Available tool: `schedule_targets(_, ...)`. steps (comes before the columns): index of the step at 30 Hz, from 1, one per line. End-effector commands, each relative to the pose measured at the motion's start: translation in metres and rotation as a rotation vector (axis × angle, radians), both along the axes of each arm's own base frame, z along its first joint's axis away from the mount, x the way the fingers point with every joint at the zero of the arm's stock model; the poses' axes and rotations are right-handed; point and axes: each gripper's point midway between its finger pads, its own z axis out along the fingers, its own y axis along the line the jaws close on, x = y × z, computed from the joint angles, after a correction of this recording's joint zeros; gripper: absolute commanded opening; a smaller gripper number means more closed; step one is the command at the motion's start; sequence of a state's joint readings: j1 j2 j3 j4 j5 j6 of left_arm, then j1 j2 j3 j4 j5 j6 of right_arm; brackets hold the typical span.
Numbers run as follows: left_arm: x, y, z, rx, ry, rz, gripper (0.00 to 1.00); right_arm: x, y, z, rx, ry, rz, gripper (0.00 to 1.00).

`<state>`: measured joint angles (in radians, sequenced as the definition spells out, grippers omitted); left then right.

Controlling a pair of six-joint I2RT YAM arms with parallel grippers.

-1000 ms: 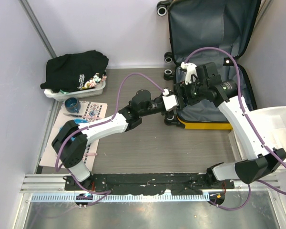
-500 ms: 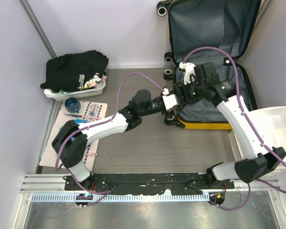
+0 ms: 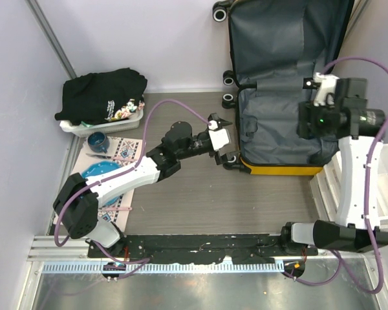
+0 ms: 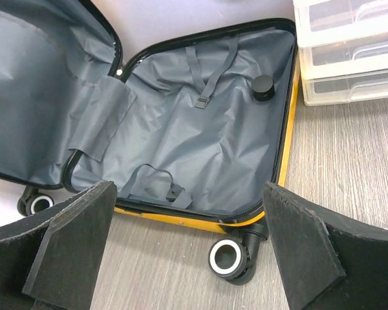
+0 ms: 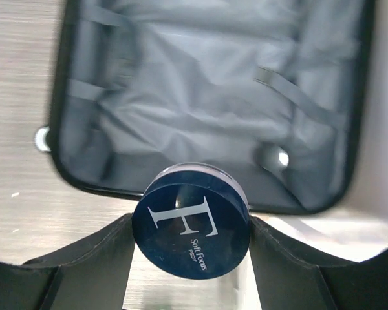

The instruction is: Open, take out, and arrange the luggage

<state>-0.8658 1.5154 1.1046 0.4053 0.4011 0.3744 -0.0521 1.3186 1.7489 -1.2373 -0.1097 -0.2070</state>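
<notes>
Three lilac walls [image 3: 149, 45] hem the wood-grain table [image 3: 200, 200]; left jaws gape empty, right jaws pinch a blue jar [image 5: 191, 223].

— What is cut off by the edges?
— The suitcase lid [image 3: 281, 39] is clipped by the top edge of the overhead view, and the white drawer bins [image 3: 385, 168] by its right edge. The left gripper's fingers [image 4: 71, 252] are cropped at the bottom of the left wrist view.
— And what cannot be made out?
— The suitcase lining [image 5: 200, 90] is blurred in the right wrist view, and the smallest print on the round dark blue jar [image 5: 191, 223] cannot be read. The white basket [image 3: 110, 127] is largely covered by a black garment [image 3: 100, 93]. A small black round object [image 4: 263, 87] in the suitcase corner cannot be identified.
</notes>
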Motion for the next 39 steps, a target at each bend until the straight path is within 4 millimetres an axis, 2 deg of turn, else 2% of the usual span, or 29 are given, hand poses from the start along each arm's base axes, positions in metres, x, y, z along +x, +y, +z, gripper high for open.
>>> schedule_targets(1,-0.002,0.004,0.009,-0.016,0.033,0.001,1.0,-0.066,-0.061,0.002,-0.161,0.079,-0.121,0.17)
schedule_targets(3,-0.004,0.002,0.01,-0.022,0.046,-0.011,1.0,-0.08,-0.077,-0.002,-0.174,0.118,-0.172,0.16)
schedule_targets(4,-0.005,0.0,0.011,-0.024,0.052,-0.025,1.0,-0.089,-0.091,-0.002,-0.19,0.131,-0.208,0.16)
schedule_targets(7,-0.008,-0.001,0.014,-0.016,0.058,-0.041,0.99,-0.103,-0.113,-0.007,-0.214,0.177,-0.241,0.15)
schedule_targets(8,-0.009,-0.001,0.013,-0.011,0.063,-0.049,1.0,-0.112,-0.127,-0.008,-0.212,0.191,-0.297,0.15)
schedule_targets(10,-0.011,-0.002,0.016,-0.008,0.056,-0.056,1.0,-0.116,-0.137,-0.014,-0.195,0.197,-0.302,0.15)
schedule_targets(11,-0.012,-0.002,0.014,0.0,0.064,-0.065,1.0,-0.122,-0.149,-0.015,-0.202,0.201,-0.323,0.15)
schedule_targets(15,-0.015,-0.002,0.019,0.003,0.067,-0.079,1.0,-0.12,-0.173,-0.033,-0.17,0.233,-0.305,0.14)
schedule_targets(20,-0.016,0.001,0.02,0.014,0.058,-0.078,0.99,-0.117,-0.186,-0.038,-0.223,0.257,-0.223,0.14)
schedule_targets(24,-0.016,0.001,0.017,0.018,0.063,-0.074,1.0,-0.114,-0.2,-0.049,-0.26,0.276,-0.204,0.18)
schedule_targets(26,-0.015,0.001,0.018,0.014,0.062,-0.07,0.99,-0.114,-0.205,-0.052,-0.273,0.283,-0.196,0.25)
schedule_targets(27,-0.015,0.002,0.016,0.018,0.065,-0.065,1.0,-0.113,-0.207,-0.053,-0.277,0.285,-0.197,0.44)
schedule_targets(30,-0.013,0.003,0.014,0.021,0.064,-0.051,1.0,-0.111,-0.21,-0.053,-0.278,0.289,-0.195,0.71)
schedule_targets(32,-0.012,0.004,0.014,0.02,0.061,-0.045,1.0,-0.11,-0.211,-0.051,-0.277,0.287,-0.198,0.73)
schedule_targets(34,-0.012,0.004,0.013,0.026,0.054,-0.042,1.0,-0.106,-0.213,-0.04,-0.287,0.263,-0.206,0.75)
schedule_targets(35,-0.009,0.004,0.014,0.026,0.051,-0.03,1.0,-0.105,-0.213,-0.041,-0.268,0.271,-0.212,0.8)
schedule_targets(36,-0.007,0.005,0.012,0.028,0.055,-0.024,1.0,-0.102,-0.215,-0.033,-0.276,0.255,-0.214,0.82)
schedule_targets(39,-0.003,0.006,0.011,0.034,0.066,-0.019,1.0,-0.099,-0.218,-0.027,-0.26,0.259,-0.224,0.86)
